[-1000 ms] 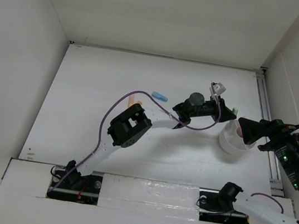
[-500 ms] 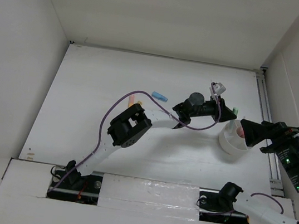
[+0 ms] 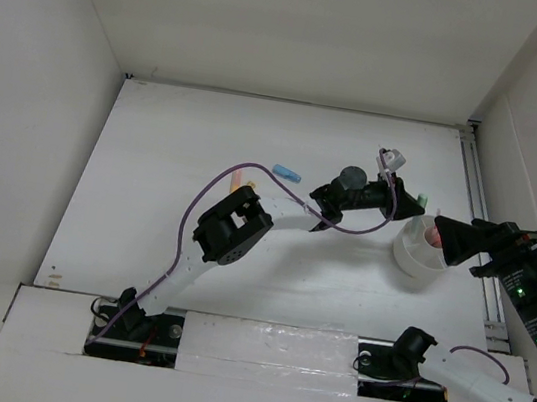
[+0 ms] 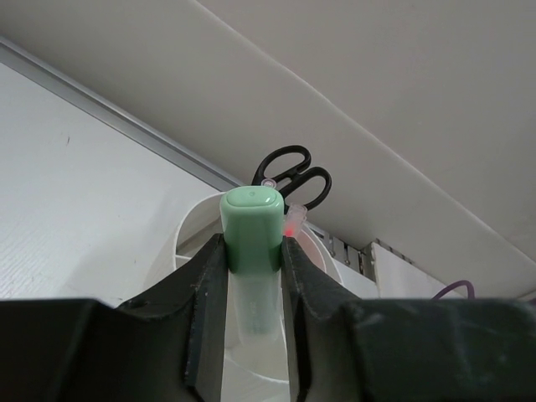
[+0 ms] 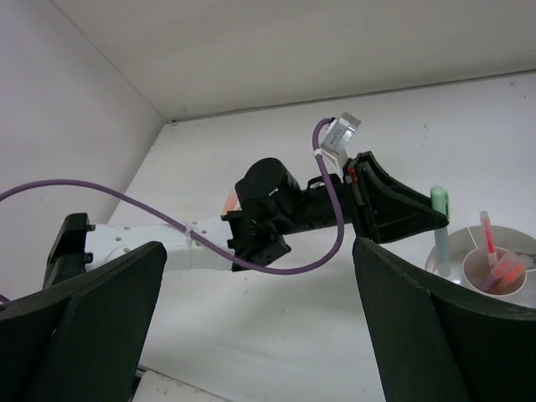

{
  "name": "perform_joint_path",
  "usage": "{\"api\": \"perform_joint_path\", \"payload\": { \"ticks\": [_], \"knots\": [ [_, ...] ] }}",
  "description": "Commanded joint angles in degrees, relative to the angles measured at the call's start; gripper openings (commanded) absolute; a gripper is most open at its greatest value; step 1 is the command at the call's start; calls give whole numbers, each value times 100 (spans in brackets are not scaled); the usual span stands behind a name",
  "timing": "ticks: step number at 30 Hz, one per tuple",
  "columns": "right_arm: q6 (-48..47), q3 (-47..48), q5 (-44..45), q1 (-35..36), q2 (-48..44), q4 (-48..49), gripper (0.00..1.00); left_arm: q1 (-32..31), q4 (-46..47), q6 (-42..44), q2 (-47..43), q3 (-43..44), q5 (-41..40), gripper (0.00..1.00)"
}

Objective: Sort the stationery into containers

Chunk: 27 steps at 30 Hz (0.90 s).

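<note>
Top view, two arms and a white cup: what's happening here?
The left gripper is shut on a green marker, holding it upright at the rim of the white cup, not yet released. Scissors and pink pens already stand in the cup. The right gripper hangs open and empty just right of the cup. A blue marker lies out on the table.

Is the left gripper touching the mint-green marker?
Touching. The left wrist view shows both fingers of the left gripper pressed flat against the sides of the mint-green marker, with no gap.
</note>
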Motion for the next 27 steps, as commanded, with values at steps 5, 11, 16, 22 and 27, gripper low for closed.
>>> {"api": "perform_joint_path", "payload": {
  "ticks": [5, 11, 16, 22, 27],
  "knots": [
    [-27, -4, -91, 48, 5, 84, 99, -24, 272, 58, -31, -73, 131, 29],
    [-28, -4, -91, 48, 5, 84, 99, -24, 378, 5, -84, -258, 202, 32],
    [-28, -4, -38, 48, 5, 84, 99, -24, 501, -47, -136, -399, 202, 36],
    [-28, -4, -38, 48, 5, 136, 99, -77, 860, -161, -513, -828, 264, 50],
    [-80, -4, -38, 48, 5, 137, 99, -77, 993, -162, -1102, -1313, -35, 83]
  ]
}}
